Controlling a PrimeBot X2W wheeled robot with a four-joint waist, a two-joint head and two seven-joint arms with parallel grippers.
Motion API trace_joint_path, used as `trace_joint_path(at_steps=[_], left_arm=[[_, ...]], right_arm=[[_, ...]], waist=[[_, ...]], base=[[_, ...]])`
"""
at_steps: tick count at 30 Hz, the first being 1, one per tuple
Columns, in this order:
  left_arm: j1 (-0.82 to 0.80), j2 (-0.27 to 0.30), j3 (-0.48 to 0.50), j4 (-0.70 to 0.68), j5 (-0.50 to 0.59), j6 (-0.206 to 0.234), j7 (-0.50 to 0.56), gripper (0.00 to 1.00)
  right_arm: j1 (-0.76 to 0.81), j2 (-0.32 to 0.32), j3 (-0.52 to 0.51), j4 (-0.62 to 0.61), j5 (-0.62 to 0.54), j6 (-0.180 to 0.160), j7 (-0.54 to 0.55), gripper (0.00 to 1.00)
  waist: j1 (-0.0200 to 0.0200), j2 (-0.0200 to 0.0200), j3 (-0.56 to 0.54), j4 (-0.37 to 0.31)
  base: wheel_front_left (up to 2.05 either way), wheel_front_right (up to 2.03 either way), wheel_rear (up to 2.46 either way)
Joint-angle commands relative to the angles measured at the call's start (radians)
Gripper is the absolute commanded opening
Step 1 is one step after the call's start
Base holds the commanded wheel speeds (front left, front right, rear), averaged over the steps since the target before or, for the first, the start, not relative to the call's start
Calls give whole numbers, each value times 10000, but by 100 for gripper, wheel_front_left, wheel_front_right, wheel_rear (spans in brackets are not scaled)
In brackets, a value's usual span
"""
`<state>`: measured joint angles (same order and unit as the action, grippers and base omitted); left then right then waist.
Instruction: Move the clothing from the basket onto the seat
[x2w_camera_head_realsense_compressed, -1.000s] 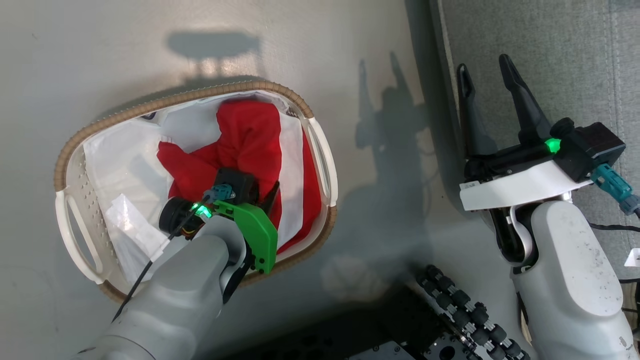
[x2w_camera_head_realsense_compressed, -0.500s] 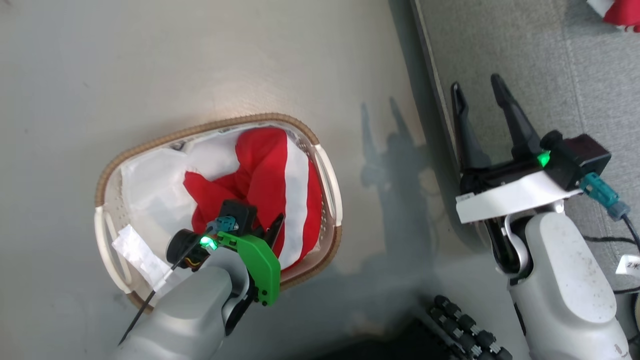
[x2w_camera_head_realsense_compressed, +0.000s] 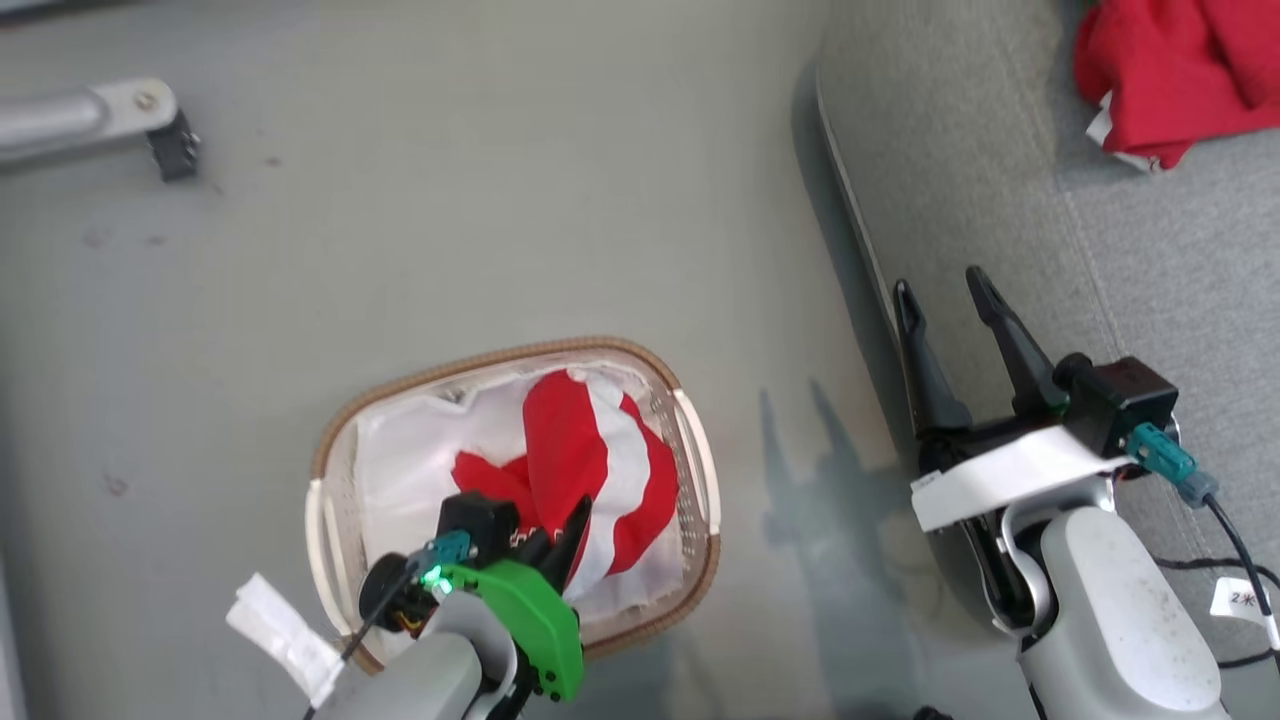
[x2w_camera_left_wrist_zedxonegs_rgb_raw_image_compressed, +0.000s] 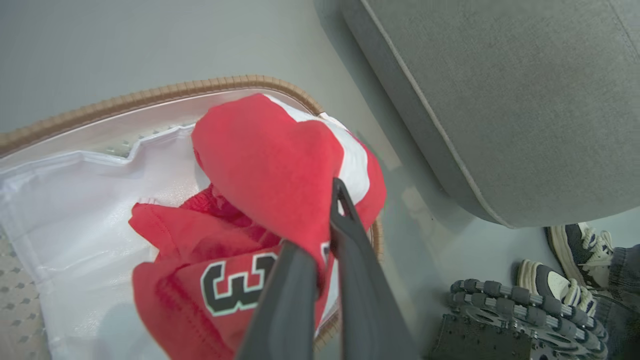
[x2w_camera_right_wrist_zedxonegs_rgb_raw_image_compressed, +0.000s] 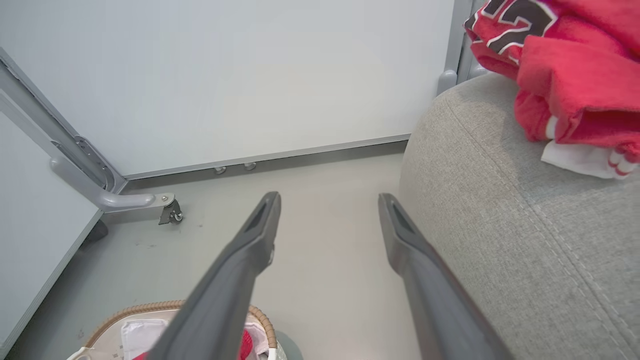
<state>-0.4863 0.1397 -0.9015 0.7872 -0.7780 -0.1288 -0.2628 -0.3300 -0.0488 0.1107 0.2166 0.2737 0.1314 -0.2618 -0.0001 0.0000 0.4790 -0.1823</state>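
Note:
The white basket with its brown rim stands on the floor, left of the grey seat. In it lies a red garment with a broad white stripe. The left wrist view shows this garment bunched upward, with a black-and-white "3" lower down. My left gripper is shut on a fold of it. My right gripper hovers open and empty at the seat's edge. A second red garment with number print lies on the seat.
A plain white sheet lines the basket. A metal frame leg with a caster stands at the far left by a white panel. A person's shoes and the robot's roller base are near the seat's corner.
The head view has swung, so the basket now sits lower and smaller and the garment on the seat has come into view. The red garment is drawn up narrower on my left gripper.

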Motion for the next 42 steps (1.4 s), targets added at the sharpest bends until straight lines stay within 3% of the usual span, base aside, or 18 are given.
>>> trace_joint_path(at_steps=[1,10,29,35,42], left_arm=[[387,-38,319,-193,333,-28,-19,0],[1744,-312,2262,-1844,1962,-28,-19,0],[2496,-615,4030,-5451,3674,-29,-19,0],[2462,-705,4285,-6534,3938,-29,-20,0],[2573,-733,4226,-7247,4211,-29,-19,0]], right_arm=[[266,-36,-23,68,31,-14,-47,100],[1021,-38,-154,350,-143,-12,-47,100],[2239,-38,304,780,21,-14,-47,100],[2454,-35,1085,948,-119,-12,-47,100],[2049,-198,3108,325,444,-14,-47,100]], waist=[[1,0,-1275,609],[1,0,-2505,1284],[1,0,-4313,1652],[1,0,-4555,1629],[1,0,-4642,1686]], base=[[0,0,0],[0,0,0],[0,0,0],[0,0,0],[0,0,0]])
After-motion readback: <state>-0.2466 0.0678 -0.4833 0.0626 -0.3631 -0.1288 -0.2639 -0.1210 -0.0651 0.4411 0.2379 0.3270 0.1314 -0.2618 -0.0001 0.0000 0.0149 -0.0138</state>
